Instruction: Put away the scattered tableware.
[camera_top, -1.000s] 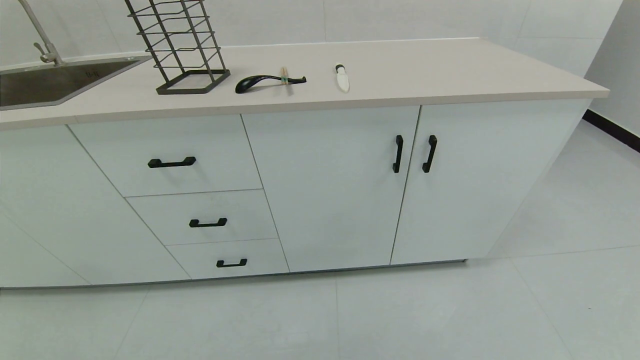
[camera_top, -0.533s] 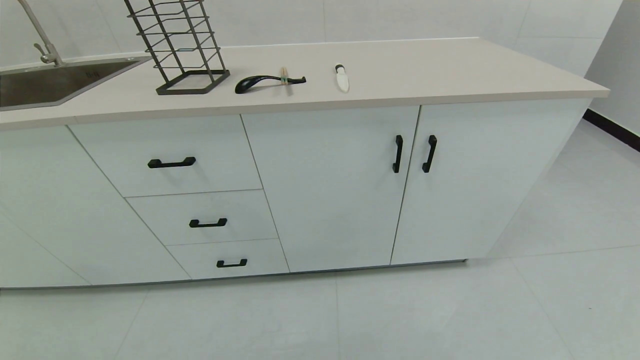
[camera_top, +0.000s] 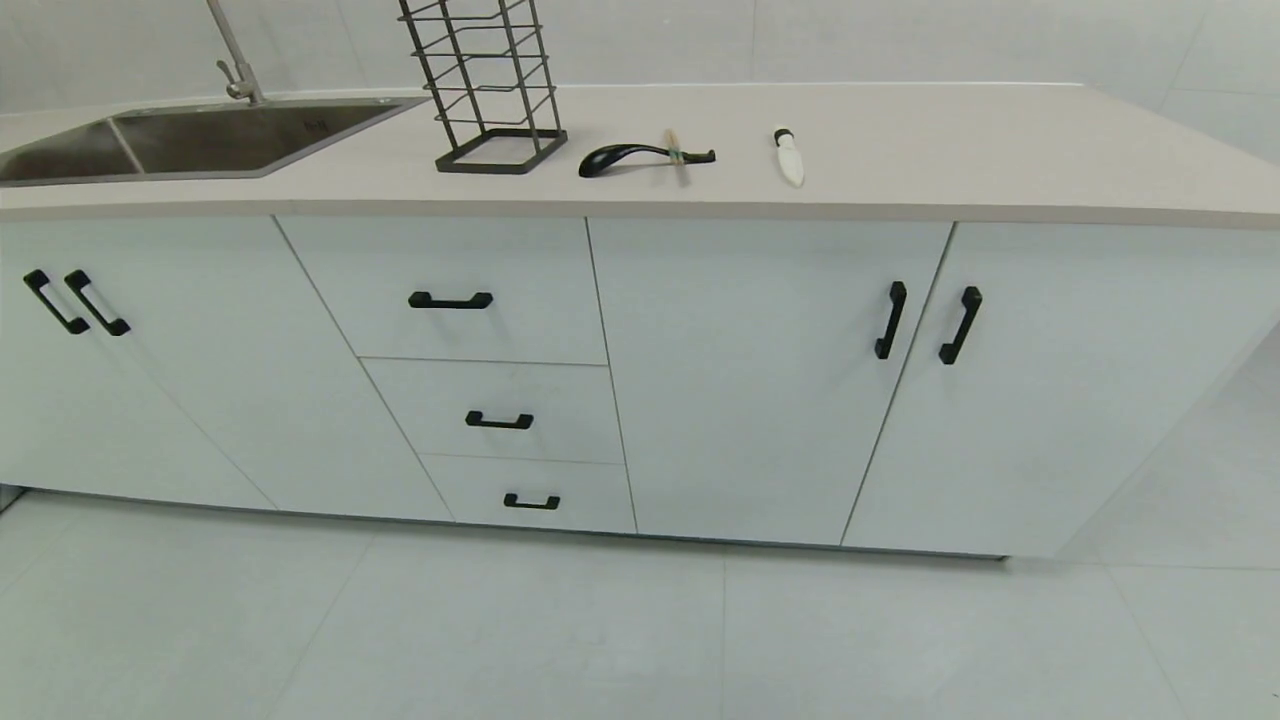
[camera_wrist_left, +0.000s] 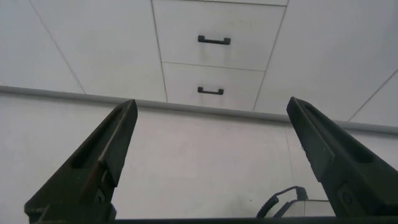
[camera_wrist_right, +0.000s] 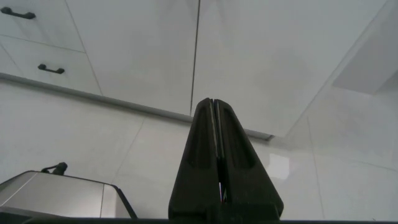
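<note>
On the beige countertop (camera_top: 900, 130) lie a black spoon (camera_top: 640, 158), a pair of wooden chopsticks (camera_top: 677, 152) crossing its handle, and a small white knife with a black end (camera_top: 789, 158) to their right. My left gripper (camera_wrist_left: 211, 115) hangs low over the floor, open, with nothing between its fingers, facing the lower drawers (camera_wrist_left: 214, 65). My right gripper (camera_wrist_right: 214, 109) is shut on nothing, also low above the floor in front of the cabinet doors (camera_wrist_right: 199, 50).
A black wire rack (camera_top: 487, 85) stands left of the spoon, and a steel sink (camera_top: 200, 135) with a tap (camera_top: 232, 55) lies further left. Below are three drawers (camera_top: 450, 300) and cabinet doors with black handles (camera_top: 925, 322). Open tiled floor lies in front.
The head view has shifted: everything sits further right in the picture and more of the sink and left cabinet doors show. The tableware itself has not moved on the counter.
</note>
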